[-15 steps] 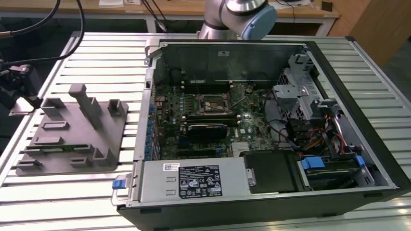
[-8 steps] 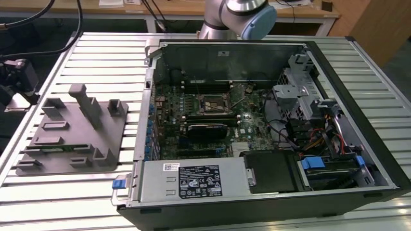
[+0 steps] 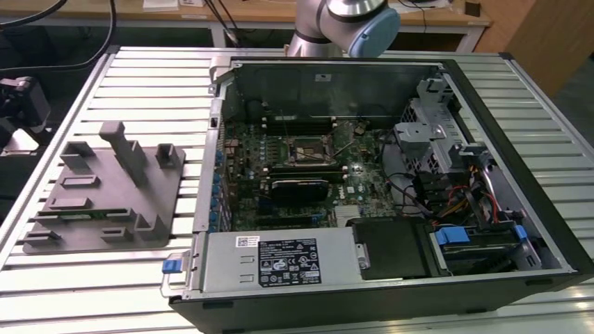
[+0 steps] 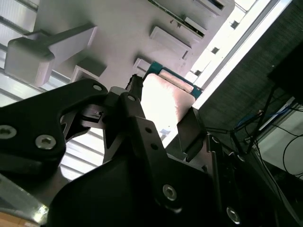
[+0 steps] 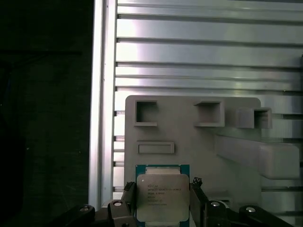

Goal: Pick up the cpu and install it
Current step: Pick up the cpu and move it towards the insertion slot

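at the exterior view's left a grey tray (image 3: 93, 202) is laid on the slatted table (image 3: 139, 292), and its posts and pockets are judged to be shaped so that parts are kept in fixed places for pick-up. in the middle an open computer case (image 3: 547, 209) is laid on its side, so the motherboard (image 3: 278, 181) and its socket (image 3: 307, 149) are faced upward and can be reached from above. the arm (image 3: 343, 24) is seen behind the case. in the first wrist view the cpu (image 5: 162, 196) is clamped in the gripper (image 5: 162, 187), with the fingers (image 5: 129, 191) closed on 2 opposite edges. this is probably so that its silver top and underside are left untouched. it is held flat and, it seems, clear above the tray
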Action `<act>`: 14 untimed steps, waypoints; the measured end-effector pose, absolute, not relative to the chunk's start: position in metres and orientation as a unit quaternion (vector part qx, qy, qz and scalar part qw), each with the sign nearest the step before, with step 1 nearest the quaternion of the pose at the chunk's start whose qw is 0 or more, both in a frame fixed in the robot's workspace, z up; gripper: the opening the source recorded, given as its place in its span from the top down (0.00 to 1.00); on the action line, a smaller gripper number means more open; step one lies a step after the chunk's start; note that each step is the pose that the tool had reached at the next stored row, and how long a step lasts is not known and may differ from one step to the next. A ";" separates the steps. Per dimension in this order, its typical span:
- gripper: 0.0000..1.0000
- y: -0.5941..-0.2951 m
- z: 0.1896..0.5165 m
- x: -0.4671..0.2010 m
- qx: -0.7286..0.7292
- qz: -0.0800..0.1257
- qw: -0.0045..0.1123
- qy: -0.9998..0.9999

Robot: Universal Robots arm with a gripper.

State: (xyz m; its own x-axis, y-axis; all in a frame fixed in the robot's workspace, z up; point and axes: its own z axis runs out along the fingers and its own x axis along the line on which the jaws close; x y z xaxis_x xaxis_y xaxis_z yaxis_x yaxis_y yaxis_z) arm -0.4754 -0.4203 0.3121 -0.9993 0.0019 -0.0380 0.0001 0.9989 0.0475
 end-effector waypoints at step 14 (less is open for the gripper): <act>0.46 -0.420 0.332 -0.475 0.001 0.024 0.020 1.000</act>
State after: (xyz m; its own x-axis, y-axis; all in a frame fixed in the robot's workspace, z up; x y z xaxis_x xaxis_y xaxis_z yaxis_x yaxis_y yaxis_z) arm -0.4755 -0.4202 0.3318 -0.9992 0.0019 -0.0392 0.0001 0.9989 0.0477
